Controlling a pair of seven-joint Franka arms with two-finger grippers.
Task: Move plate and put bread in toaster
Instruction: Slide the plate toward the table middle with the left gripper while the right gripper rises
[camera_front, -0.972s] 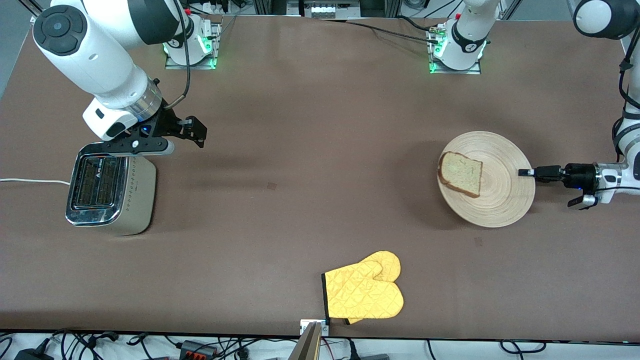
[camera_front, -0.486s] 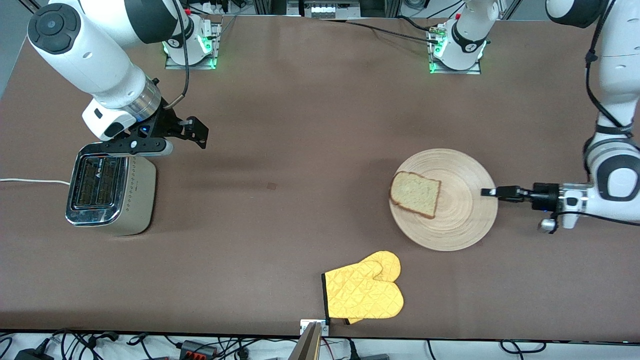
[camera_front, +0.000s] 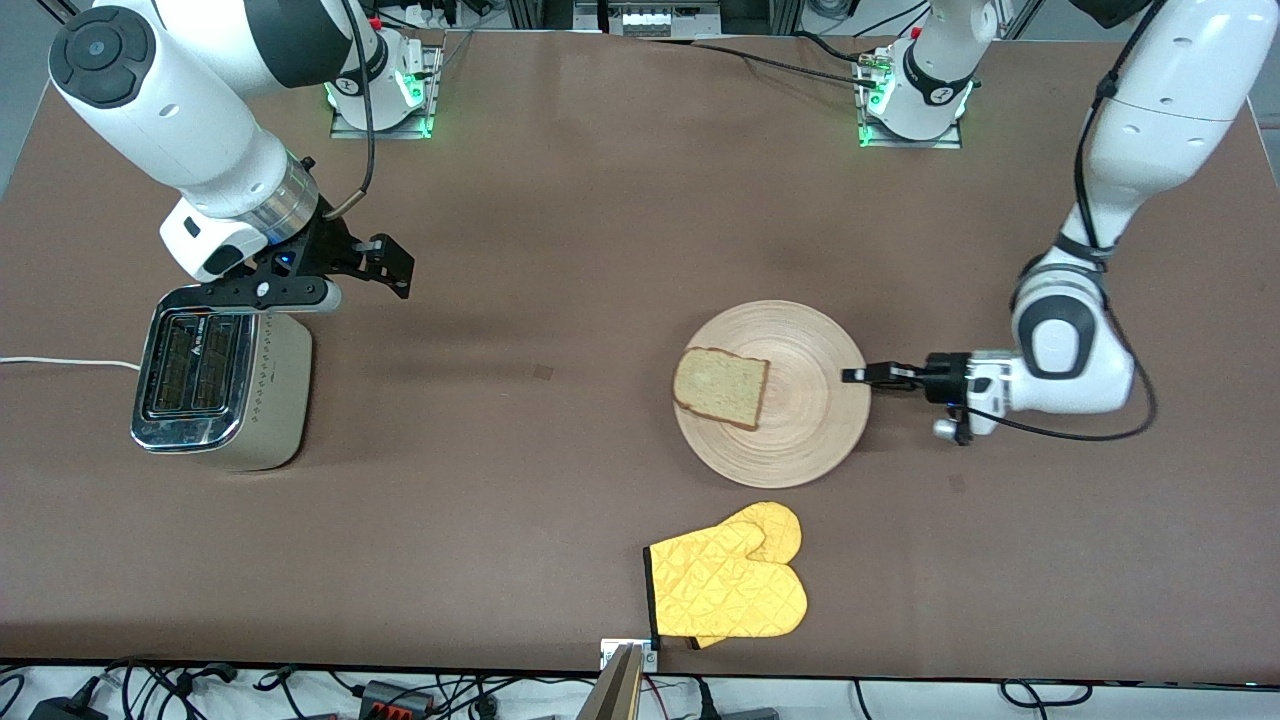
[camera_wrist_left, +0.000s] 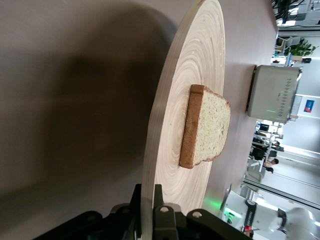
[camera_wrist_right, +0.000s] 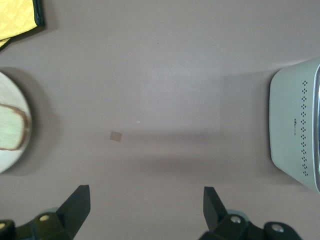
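The wooden plate (camera_front: 772, 393) is held in the air near the table's middle with the bread (camera_front: 721, 387) on its side toward the right arm's end. My left gripper (camera_front: 858, 376) is shut on the plate's rim at the edge toward the left arm's end; the left wrist view shows the rim (camera_wrist_left: 150, 200) between the jaws, with the bread (camera_wrist_left: 206, 126) on the plate. The toaster (camera_front: 220, 385) stands at the right arm's end of the table. My right gripper (camera_front: 385, 262) hangs open and empty beside the toaster's top; the right wrist view shows the toaster (camera_wrist_right: 296, 145) and the plate's edge (camera_wrist_right: 12, 132).
A yellow oven mitt (camera_front: 728, 584) lies nearer the front camera than the plate, by the table's front edge. The toaster's white cord (camera_front: 60, 363) runs off toward the right arm's end. Bare brown tabletop lies between the plate and the toaster.
My left gripper has carried the plate with the bread through the air over the table toward the toaster's end and a little nearer the front camera. The right arm has barely moved.
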